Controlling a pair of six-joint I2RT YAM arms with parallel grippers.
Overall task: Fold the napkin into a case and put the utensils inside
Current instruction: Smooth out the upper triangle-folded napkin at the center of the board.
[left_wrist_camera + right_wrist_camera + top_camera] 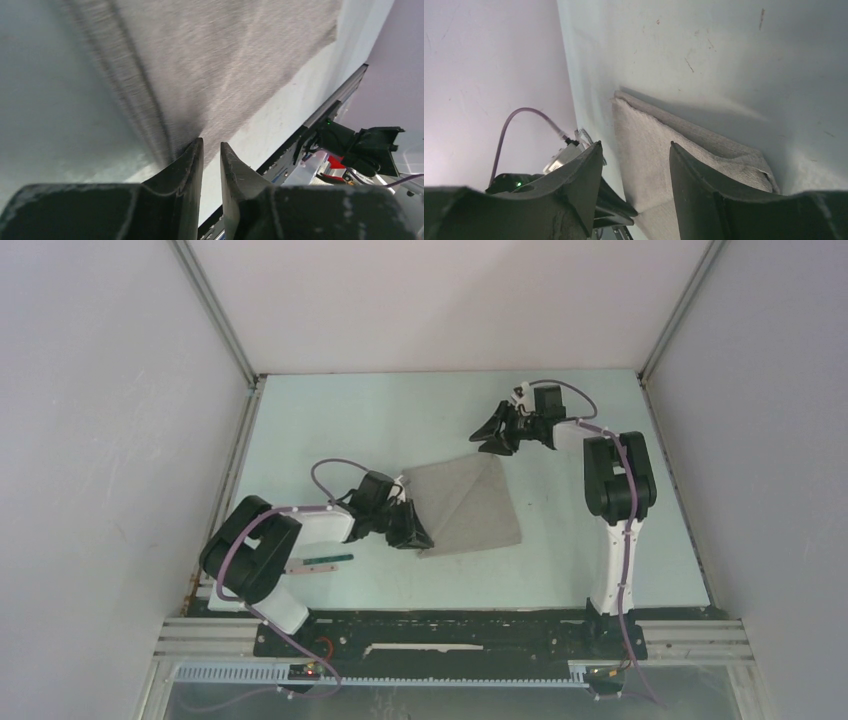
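Grey napkin (470, 505) — left end effector (418, 537) stands nearly closed at its near-left corner, right end effector (483, 440) hangs apart near its far corner.

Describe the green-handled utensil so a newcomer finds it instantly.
On the pale table, look beside the left arm, near the near edge. Left of the grey napkin lies a slim utensil, the only thing with a dark green handle.

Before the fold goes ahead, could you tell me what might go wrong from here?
The left gripper stands nearly closed at the napkin's very edge; it may catch too little cloth and slip.
The right gripper hangs open, off the cloth, so a one-handed fold could go crooked.
The utensils lie beside the left arm; a sweep might knock them.
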